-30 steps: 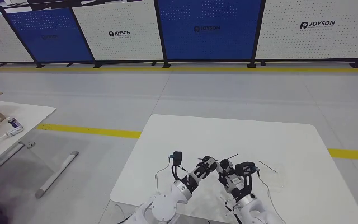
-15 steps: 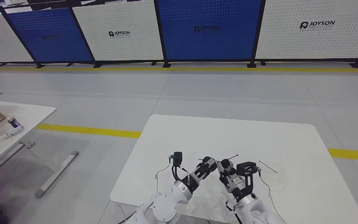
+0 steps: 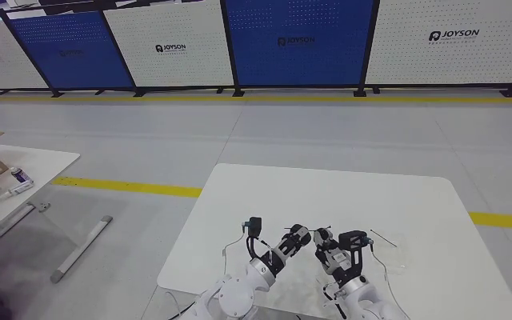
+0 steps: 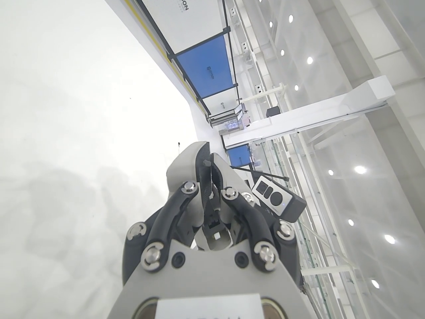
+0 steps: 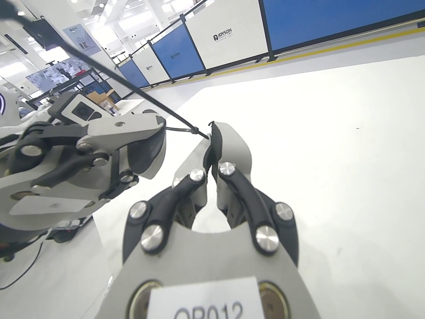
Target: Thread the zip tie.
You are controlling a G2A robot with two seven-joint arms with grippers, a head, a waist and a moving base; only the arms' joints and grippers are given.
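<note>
The white desk (image 3: 264,200) fills the lower middle of the top view. Both arms work close to its near edge at the bottom of the frame, and a broad stretch of desk lies between them and the far edge. The left gripper (image 4: 207,159) is clamped on the zip tie (image 5: 109,74), a black strip pinched between its pads. The right gripper (image 5: 212,131), close beside it, has its fingers pressed together. In the right wrist view the tie's long strap slants from the upper left of the frame down to its small head (image 5: 196,131), just beside the right gripper's fingertips. A short stretch runs from the head leftward into the left gripper. A second tie (image 3: 382,237) lies flat on the desk further right, apart from both.
</note>
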